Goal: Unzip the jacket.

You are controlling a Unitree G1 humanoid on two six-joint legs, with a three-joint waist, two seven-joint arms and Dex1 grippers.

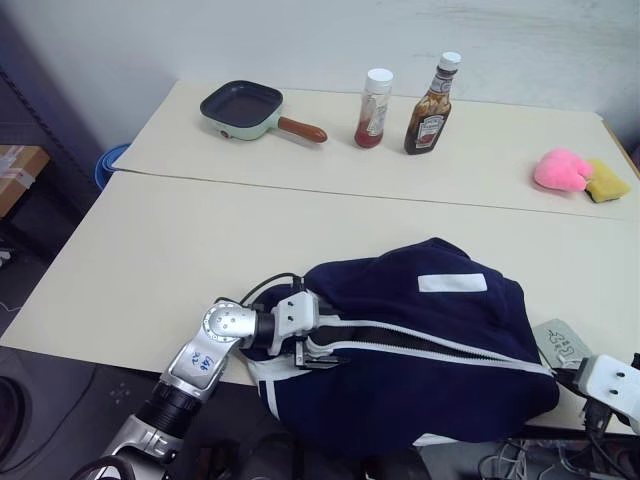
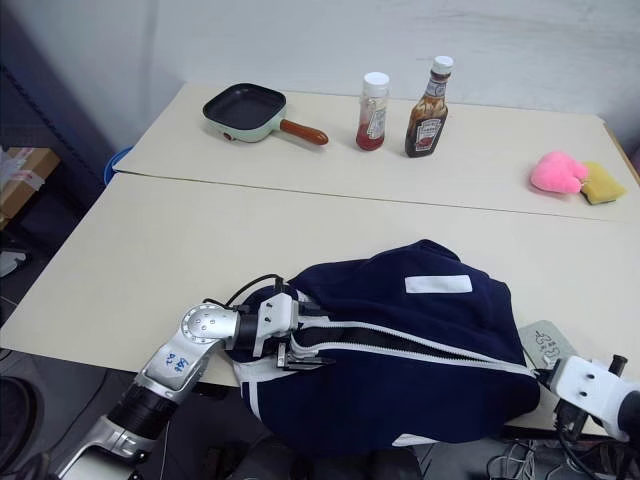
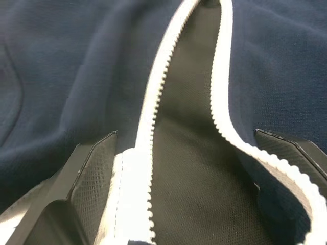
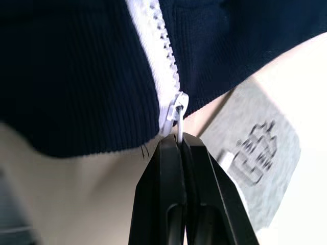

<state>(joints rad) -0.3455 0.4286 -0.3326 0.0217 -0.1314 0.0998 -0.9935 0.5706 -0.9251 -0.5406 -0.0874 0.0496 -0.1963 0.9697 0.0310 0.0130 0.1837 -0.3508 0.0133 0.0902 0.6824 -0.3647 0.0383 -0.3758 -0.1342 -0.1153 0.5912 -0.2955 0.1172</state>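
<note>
Altogether, one jacket (image 1: 430, 340), two bottles (image 1: 374, 109), one pan (image 1: 243, 109), two claws (image 4: 180, 145).

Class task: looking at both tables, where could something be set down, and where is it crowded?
Free: the near table left of the jacket; the far table between sauce bottle and pink toy. Crowded: the near edge, under the jacket.

A lab or test room: two plain beige tables (image 1: 150, 250) against a bare white wall (image 1: 300, 40), cardboard box (image 1: 18, 170) and cables (image 1: 500, 462) on the floor
</note>
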